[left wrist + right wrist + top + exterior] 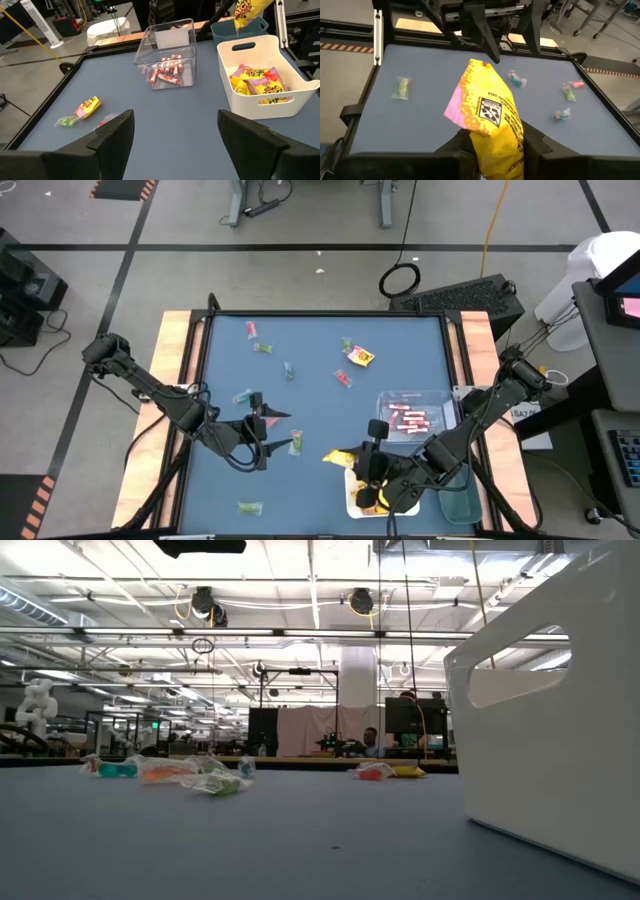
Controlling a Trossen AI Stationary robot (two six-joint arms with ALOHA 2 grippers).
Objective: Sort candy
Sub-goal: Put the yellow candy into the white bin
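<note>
Over the white bin (265, 80) by the table's near right corner, our right gripper (492, 145) has its jaws pinched on a yellow packet (490, 117). Left gripper (175, 135) hangs mid-table, jaws wide, empty. Pink sticks (167, 70) are binned; loose candy (262, 348) remains scattered, so we're maybe halfway.

We see even, bright light from ceiling strip lamps (300, 585); shadows on the blue surface (320, 405) are soft, the nearby white bin (550, 710) looks blurred, and no harsh glare shows
</note>
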